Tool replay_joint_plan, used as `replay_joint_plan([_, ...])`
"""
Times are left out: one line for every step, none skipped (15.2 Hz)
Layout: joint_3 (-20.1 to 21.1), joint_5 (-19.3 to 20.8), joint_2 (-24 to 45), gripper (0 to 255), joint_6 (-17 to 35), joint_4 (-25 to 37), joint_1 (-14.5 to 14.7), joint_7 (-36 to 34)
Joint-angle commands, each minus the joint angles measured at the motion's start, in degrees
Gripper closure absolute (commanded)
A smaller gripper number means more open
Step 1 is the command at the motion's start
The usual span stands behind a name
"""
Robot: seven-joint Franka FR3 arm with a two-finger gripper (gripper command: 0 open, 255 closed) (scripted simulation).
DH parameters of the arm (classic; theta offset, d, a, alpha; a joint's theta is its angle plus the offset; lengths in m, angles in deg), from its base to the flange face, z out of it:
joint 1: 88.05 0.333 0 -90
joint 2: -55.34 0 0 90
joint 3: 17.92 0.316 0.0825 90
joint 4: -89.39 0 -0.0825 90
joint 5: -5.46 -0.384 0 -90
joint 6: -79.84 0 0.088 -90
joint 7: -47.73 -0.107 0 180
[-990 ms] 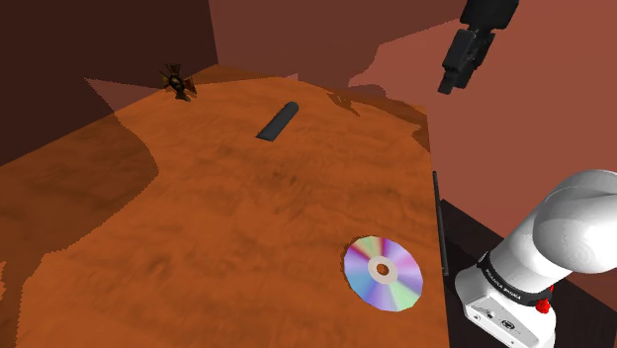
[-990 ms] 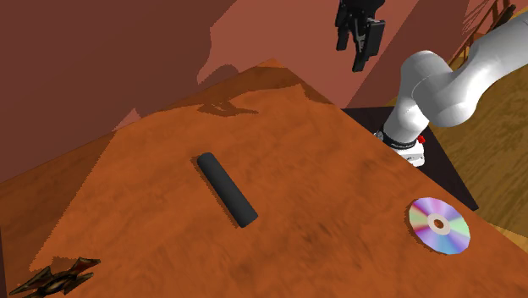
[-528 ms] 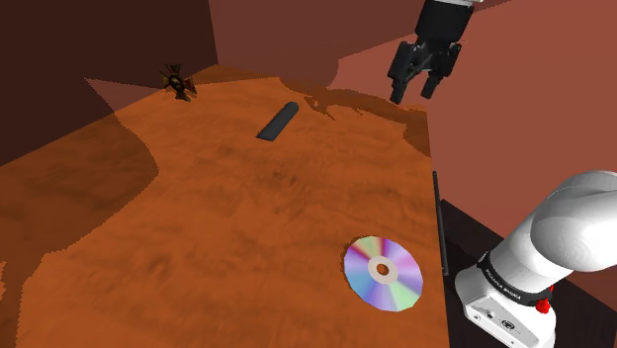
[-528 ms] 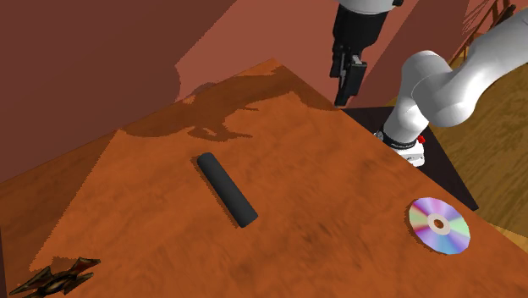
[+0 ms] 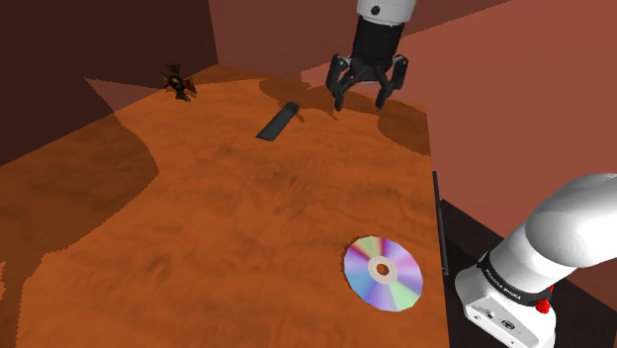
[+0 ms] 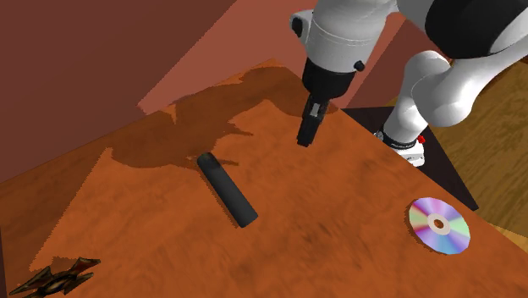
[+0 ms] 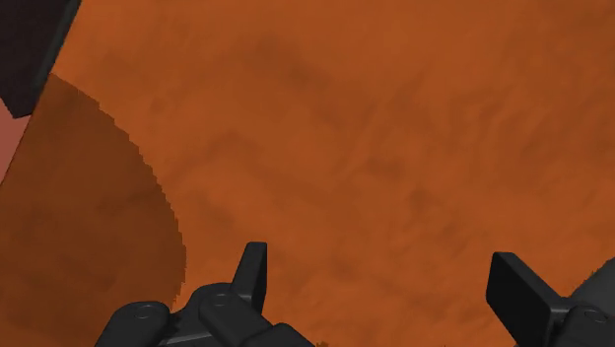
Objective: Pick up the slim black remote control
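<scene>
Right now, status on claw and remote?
Claw open, empty, above the table. Remote flat on the table, untouched, apart from the claw. Nothing between them; disc lies well aside.

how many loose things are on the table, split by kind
remote control: 1
shiny disc: 1
dark spiky object: 1
total: 3

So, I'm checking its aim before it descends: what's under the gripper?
Beneath the open black gripper, bare orange-brown tabletop shows. The slim black remote control lies off to one side. The gripper's own body hides a strip of tabletop.
</scene>
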Motion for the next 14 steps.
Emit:
replay_joint_plan([3.68, 2.03, 4.48, 0, 1.74, 3.23, -1.88, -7.05])
replay_joint_plan([5.47, 3.41, 6.82, 0, 2.44, 4.87, -2.78, -10.5])
replay_joint_plan([7.24, 5.03, 9.3, 0, 3.02, 6.62, -3.68, -14.04])
replay_joint_plan([8.97, 6.9, 11.93, 0, 3.45, 8.49, -4.52, -17.69])
replay_joint_plan([10.64, 9.04, 14.73, 0, 3.72, 10.49, -5.26, -21.43])
replay_joint_plan([12.23, 11.43, 17.68, 0, 3.81, 12.62, -5.89, -25.26])
replay_joint_plan([13.67, 14.08, 20.8, 0, 3.68, 14.88, -6.31, -29.16])
replay_joint_plan([14.85, 16.96, 24.08, 0, 3.31, 17.29, -6.4, -33.1])
replay_joint_plan([15.82, 19.97, 27.47, 0, 2.7, 19.85, -6.23, -37.01])
replay_joint_plan([16.42, 23.04, 30.92, 0, 1.85, 22.57, -5.66, -40.8])
replay_joint_plan([16.61, 26.05, 34.36, 0, 0.78, 25.43, -4.66, -44.39])
replay_joint_plan([16.48, 28.92, 37.73, 0, -0.46, 28.44, -3.39, -47.73])
replay_joint_plan([16.04, 31.59, 41.0, 0, -1.83, 31.61, -1.85, -50.77])
replay_joint_plan([15.38, 34.04, 44.17, 0, -3.3, 34.92, -0.16, -53.5])
